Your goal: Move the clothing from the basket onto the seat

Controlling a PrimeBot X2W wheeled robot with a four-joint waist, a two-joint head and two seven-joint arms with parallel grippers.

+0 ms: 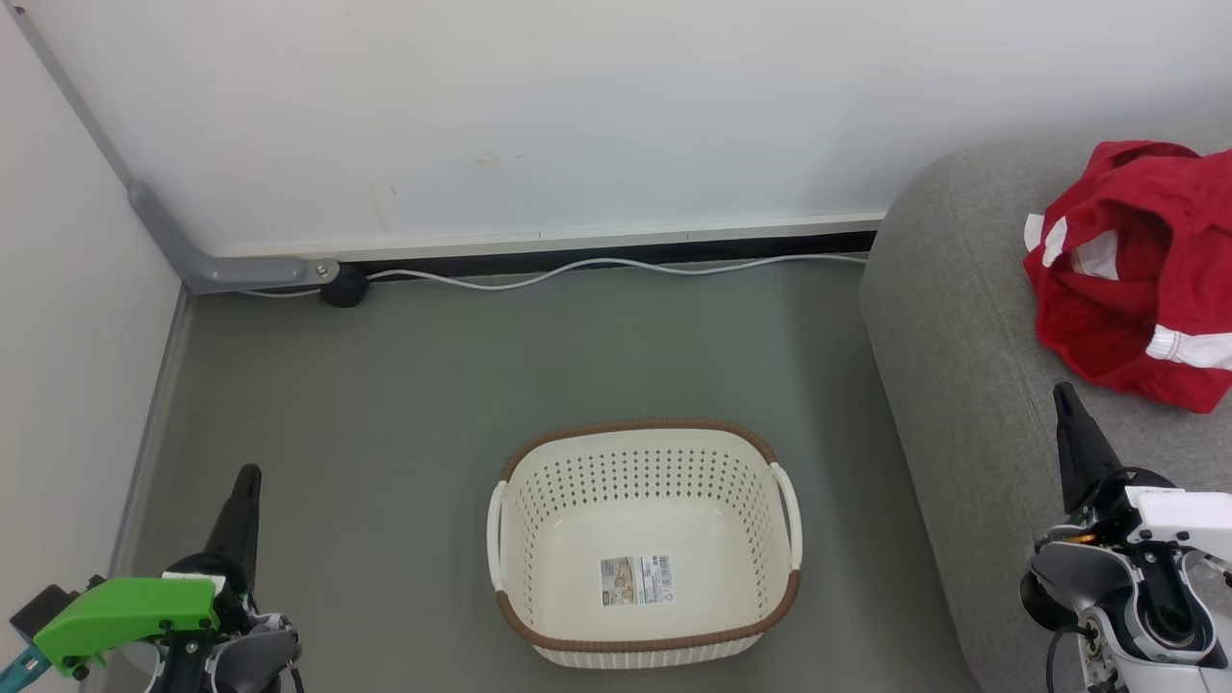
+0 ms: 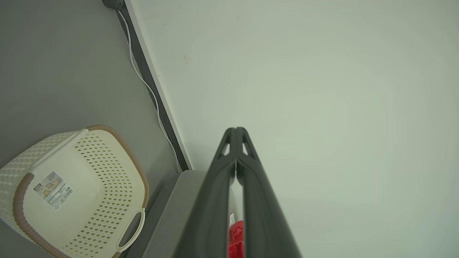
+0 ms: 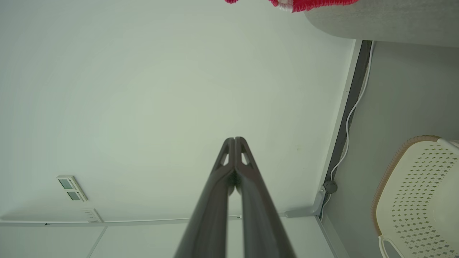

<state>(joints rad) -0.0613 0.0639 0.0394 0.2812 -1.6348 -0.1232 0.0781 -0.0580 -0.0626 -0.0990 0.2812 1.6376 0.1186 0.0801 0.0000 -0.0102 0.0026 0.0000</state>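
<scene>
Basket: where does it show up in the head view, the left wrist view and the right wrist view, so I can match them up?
Head view: the basket stands on the floor at lower centre, with nothing in it.
Left wrist view: the basket is in the lower left corner and looks tilted.
Right wrist view: the basket is at the lower right edge, partly cut off.
Shared landmark: the white cable along the foot of the wall.

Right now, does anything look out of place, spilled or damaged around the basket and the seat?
Nothing stands out. The basket stands upright on the floor, nothing in it but its label; the clothing lies in a crumpled heap on the seat. The left gripper and right gripper are shut, holding nothing.
</scene>
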